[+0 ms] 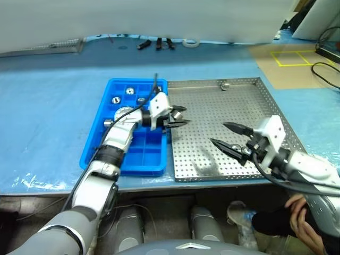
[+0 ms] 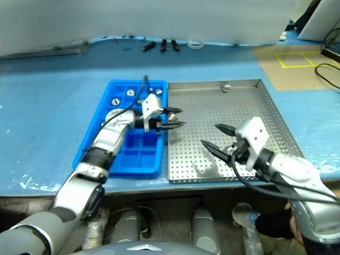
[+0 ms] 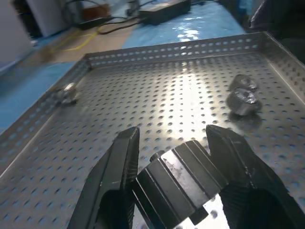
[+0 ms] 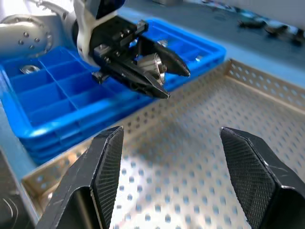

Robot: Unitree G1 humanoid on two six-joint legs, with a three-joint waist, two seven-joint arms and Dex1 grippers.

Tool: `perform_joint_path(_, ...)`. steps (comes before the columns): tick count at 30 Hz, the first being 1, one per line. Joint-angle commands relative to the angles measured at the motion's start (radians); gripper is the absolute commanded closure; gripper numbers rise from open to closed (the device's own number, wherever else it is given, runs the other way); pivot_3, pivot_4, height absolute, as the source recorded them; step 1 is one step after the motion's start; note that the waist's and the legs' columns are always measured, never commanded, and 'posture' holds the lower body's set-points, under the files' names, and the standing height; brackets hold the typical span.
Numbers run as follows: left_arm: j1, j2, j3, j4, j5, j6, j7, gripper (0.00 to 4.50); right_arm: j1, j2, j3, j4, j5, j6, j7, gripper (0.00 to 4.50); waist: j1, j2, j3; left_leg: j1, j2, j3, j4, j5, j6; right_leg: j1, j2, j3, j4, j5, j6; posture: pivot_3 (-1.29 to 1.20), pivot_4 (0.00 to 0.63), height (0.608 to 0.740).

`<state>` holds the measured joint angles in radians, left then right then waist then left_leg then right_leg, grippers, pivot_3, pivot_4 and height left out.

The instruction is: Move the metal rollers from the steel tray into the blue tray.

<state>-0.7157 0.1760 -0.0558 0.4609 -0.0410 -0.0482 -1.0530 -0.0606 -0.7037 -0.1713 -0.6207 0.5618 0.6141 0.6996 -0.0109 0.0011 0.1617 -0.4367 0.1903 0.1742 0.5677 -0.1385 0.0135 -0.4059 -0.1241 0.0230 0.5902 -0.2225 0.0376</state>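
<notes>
Metal rollers [image 1: 126, 91] sit in several compartments of the blue tray [image 1: 94, 139], and one roller [image 4: 153, 67] is clamped between the fingers of the left tool [image 4: 159, 74], held over the seam where the blue tray meets the steel tray [image 1: 212, 106]. Another roller [image 1: 224, 84] lies by the steel tray's far rim. The right tool [image 1: 227, 136] hovers above the perforated floor, fingers apart and empty. These rollers look small, hard, dense and slick; they would likely roll or slip, so gripping squarely across the curved outer wall seems safest.
</notes>
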Motion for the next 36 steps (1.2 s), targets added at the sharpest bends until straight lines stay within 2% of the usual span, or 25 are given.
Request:
perform_joint_path(1, 0.056, 0.027, 0.045, -0.167, -0.015, 0.079, 0.142, 2.63, -0.103, -0.009, 0.07, 0.052, 0.015, 0.003, 0.056, 1.11, 0.027, 0.0, 0.0, 0.0, 0.0, 0.0, 0.0, 0.0, 0.0, 0.0, 0.0, 0.0, 0.0, 0.0, 0.0, -0.07, 0.15, 0.74)
perform_joint_path(5, 0.121, 0.053, 0.065, -0.254, -0.013, 0.131, 0.257, 2.63, -0.22, 0.006, 0.14, 0.125, 0.01, 0.001, 0.105, 1.11, 0.078, 0.001, 0.0, -0.002, 0.0, 0.0, 0.0, 0.0, 0.0, 0.0, -0.001, -0.003, 0.0, 0.0, 0.0, 0.01, 0.15, 0.74)
perform_joint_path(9, 0.176, 0.093, 0.061, -0.316, -0.036, 0.168, 0.277, 2.63, -0.27, 0.012, 0.184, 0.164, 0.001, -0.01, 0.142, 1.11, 0.113, 0.0, 0.0, -0.002, 0.0, 0.0, 0.0, 0.0, -0.001, 0.0, -0.001, -0.003, 0.0, 0.0, 0.0, 0.04, 0.15, 0.74)
perform_joint_path(20, 0.301, 0.211, 0.053, -0.365, -0.039, 0.184, 0.294, 2.63, -0.233, 0.018, 0.209, 0.177, -0.034, -0.046, 0.161, 1.11, 0.114, 0.0, 0.0, -0.001, 0.0, -0.001, -0.002, 0.002, -0.008, -0.001, 0.0, -0.004, 0.002, 0.0, 0.0, 0.04, 0.15, 0.74)
perform_joint_path(30, 0.344, 0.231, 0.025, -0.387, -0.082, 0.23, 0.266, 2.63, -0.205, 0.027, 0.207, 0.168, -0.055, -0.059, 0.145, 1.11, 0.111, 0.0, 0.0, -0.001, 0.0, -0.001, -0.004, 0.003, -0.009, -0.002, 0.0, -0.005, 0.002, 0.0, 0.0, 0.02, 0.15, 0.74)
perform_joint_path(32, 0.347, 0.24, 0.034, -0.377, -0.086, 0.233, 0.269, 1.89, -0.199, 0.028, 0.201, 0.164, -0.053, -0.057, 0.141, 1.11, 0.109, 0.0, 0.0, -0.001, 0.0, -0.001, -0.004, 0.003, -0.01, -0.002, 0.0, -0.005, 0.002, 0.0, 0.0, 0.02, 0.15, 0.74)
perform_joint_path(35, 0.348, 0.255, 0.034, -0.35, -0.067, 0.215, 0.286, 1.04, -0.193, 0.031, 0.199, 0.159, -0.053, -0.056, 0.133, 1.11, 0.108, 0.0, 0.0, -0.001, 0.0, -0.001, -0.004, 0.003, -0.01, -0.002, 0.001, -0.005, 0.002, 0.0, 0.0, 0.01, 0.15, 0.74)
perform_joint_path(36, 0.346, 0.258, 0.034, -0.339, -0.068, 0.21, 0.286, 1.04, -0.193, 0.033, 0.199, 0.158, -0.052, -0.055, 0.129, 1.11, 0.108, 0.001, 0.0, -0.001, 0.0, -0.001, -0.004, 0.003, -0.01, -0.002, 0.001, -0.005, 0.002, 0.0, 0.0, 0.0, 0.15, 0.74)
